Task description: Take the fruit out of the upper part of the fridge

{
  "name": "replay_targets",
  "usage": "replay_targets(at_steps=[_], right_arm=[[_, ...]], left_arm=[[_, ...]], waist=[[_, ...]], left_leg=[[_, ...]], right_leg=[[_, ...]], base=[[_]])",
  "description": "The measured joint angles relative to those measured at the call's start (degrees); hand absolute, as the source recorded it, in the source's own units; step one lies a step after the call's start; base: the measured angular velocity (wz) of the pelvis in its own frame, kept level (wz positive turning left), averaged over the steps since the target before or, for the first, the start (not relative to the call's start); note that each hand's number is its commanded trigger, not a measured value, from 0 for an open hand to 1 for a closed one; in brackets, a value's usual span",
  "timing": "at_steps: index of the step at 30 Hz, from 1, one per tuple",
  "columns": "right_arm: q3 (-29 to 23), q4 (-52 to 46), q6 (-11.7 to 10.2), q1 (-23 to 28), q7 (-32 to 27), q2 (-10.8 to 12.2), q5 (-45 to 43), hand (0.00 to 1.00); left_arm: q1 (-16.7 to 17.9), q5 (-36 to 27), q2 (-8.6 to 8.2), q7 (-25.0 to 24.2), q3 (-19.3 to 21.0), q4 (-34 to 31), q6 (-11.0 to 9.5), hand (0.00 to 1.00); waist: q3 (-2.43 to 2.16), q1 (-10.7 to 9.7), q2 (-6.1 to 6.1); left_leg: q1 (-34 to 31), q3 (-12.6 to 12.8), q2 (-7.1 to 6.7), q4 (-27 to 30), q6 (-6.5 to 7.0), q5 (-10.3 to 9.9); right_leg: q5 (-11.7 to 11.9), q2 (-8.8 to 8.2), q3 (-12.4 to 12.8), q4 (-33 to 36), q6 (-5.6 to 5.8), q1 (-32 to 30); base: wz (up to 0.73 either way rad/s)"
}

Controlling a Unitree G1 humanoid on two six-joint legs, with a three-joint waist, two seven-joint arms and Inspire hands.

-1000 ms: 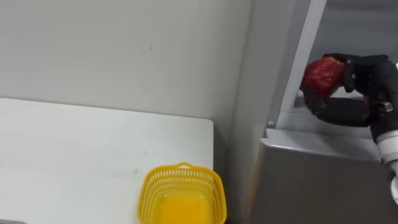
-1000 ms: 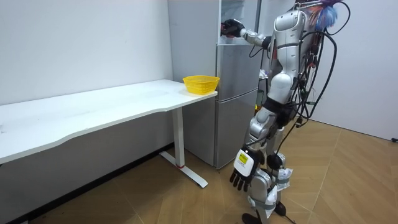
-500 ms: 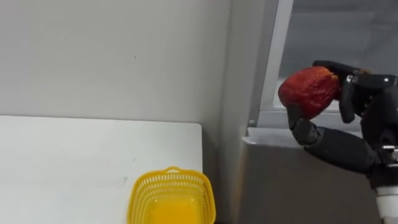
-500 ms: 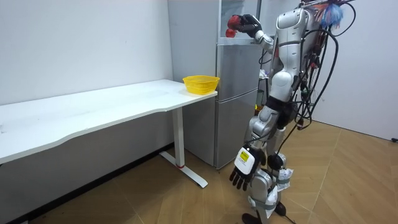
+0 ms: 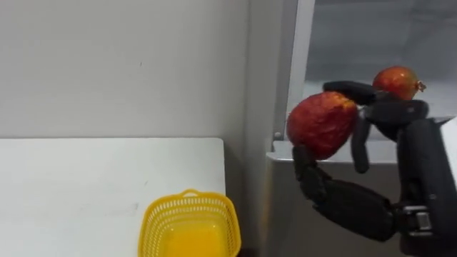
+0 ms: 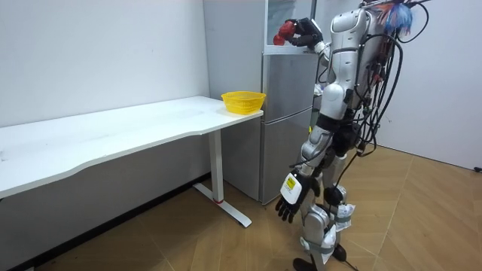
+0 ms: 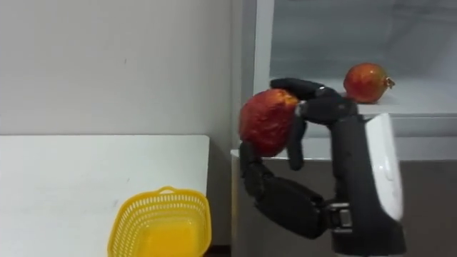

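Note:
My right hand (image 5: 371, 150) (image 7: 325, 157) (image 6: 305, 31) is raised in front of the open upper fridge (image 5: 371, 43), shut on a red pomegranate (image 5: 321, 124) (image 7: 267, 121) (image 6: 285, 30). A second red pomegranate (image 5: 397, 81) (image 7: 366, 81) lies on the fridge shelf behind the hand. A yellow basket (image 5: 190, 228) (image 7: 161, 223) (image 6: 243, 101) stands empty at the white table's (image 5: 86, 185) (image 6: 113, 135) corner, below and left of the held fruit. My left hand (image 6: 291, 197) hangs at my side with relaxed fingers.
The grey lower fridge door (image 6: 287, 120) is closed beneath the open compartment, right beside the table's end. A plain wall (image 5: 121, 64) runs behind the table. I stand on the wooden floor (image 6: 422, 218) facing the fridge.
My right hand has drawn the pomegranate out of the fridge and toward my left. The view has shifted, and the second pomegranate on the shelf now shows.

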Motion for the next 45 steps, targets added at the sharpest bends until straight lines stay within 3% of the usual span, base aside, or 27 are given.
replay_targets(at_steps=[3,8,15,23,29,40,41,42,45], right_arm=[[3.11,0.07,-0.76,-0.03,1.32,0.06,-0.82,1.00],[7.26,2.08,-1.27,-1.19,2.49,-0.09,-1.00,1.00],[8.36,11.84,-0.32,-4.66,1.88,-0.05,-1.23,1.00],[9.76,26.17,0.87,-8.26,1.85,-0.35,-3.96,1.00],[9.05,34.69,2.45,-13.00,1.80,-0.61,-3.85,1.00],[9.04,39.74,2.81,-14.42,1.76,-0.59,-3.80,1.00],[9.04,39.78,2.81,-14.42,1.76,-0.59,-3.80,0.35],[9.04,39.82,2.80,-14.42,1.76,-0.59,-3.76,0.00],[9.04,39.88,2.80,-14.42,1.61,-0.59,-2.79,0.00]], left_arm=[[-0.40,0.06,0.04,-1.30,-1.28,-0.04,-0.22,0.00],[-1.63,0.04,0.40,-1.99,-3.33,-0.09,-0.11,0.00],[-2.74,0.07,0.39,-2.05,-1.99,-0.16,0.50,0.00],[-2.62,0.12,0.41,-2.33,-2.13,-0.51,1.83,0.00],[-1.94,0.16,0.49,-3.36,-1.93,-0.44,2.71,0.00],[-1.46,0.24,0.38,-4.45,-0.41,-0.51,3.14,0.00],[-1.51,0.24,0.38,-4.47,-0.38,-0.52,3.13,0.00],[-1.49,0.22,0.38,-4.47,-0.37,-0.52,3.12,0.00],[-1.45,0.21,0.37,-4.51,-0.36,-0.51,3.12,0.00]], waist=[[-0.05,0.96,-1.08],[0.07,2.39,-1.17],[0.49,5.68,-1.76],[0.77,6.37,-2.43],[0.79,7.52,-2.42],[0.80,8.72,-2.39],[0.80,8.84,-2.39],[0.81,8.88,-2.37],[0.81,9.00,-2.30]], left_leg=[[-0.10,-0.03,0.03,-0.05,0.03,-0.02],[-0.27,-0.38,-0.02,-0.82,0.07,-0.06],[-0.44,-1.66,-0.08,-0.46,0.05,-0.04],[-0.39,-5.22,-0.49,-0.13,0.06,-0.04],[-0.39,-5.93,-0.63,-0.09,0.06,-0.04],[-0.16,-6.25,-1.14,0.12,0.27,0.08],[-0.16,-6.25,-1.14,0.15,0.28,0.08],[-0.15,-6.26,-1.13,0.17,0.28,0.08],[-0.11,-6.40,-1.13,0.54,0.28,0.08]], right_leg=[[0.01,0.04,0.10,-0.10,0.01,-0.04],[0.06,0.03,-0.30,-0.19,0.06,-0.21],[0.05,-0.02,-1.39,-0.38,0.06,-0.03],[-0.01,-0.57,-5.98,-1.18,0.20,2.15],[-0.06,-0.64,-6.13,-1.21,0.27,2.48],[-0.16,-1.27,-6.16,-1.23,0.42,2.90],[-0.16,-1.29,-6.16,-1.23,0.42,2.91],[-0.16,-1.30,-6.14,-1.24,0.42,2.94],[-0.16,-1.33,-6.26,-1.25,0.42,3.14]], base=[[0.00],[0.02],[0.07],[0.23],[0.04],[0.00],[0.00],[0.00],[0.01]])
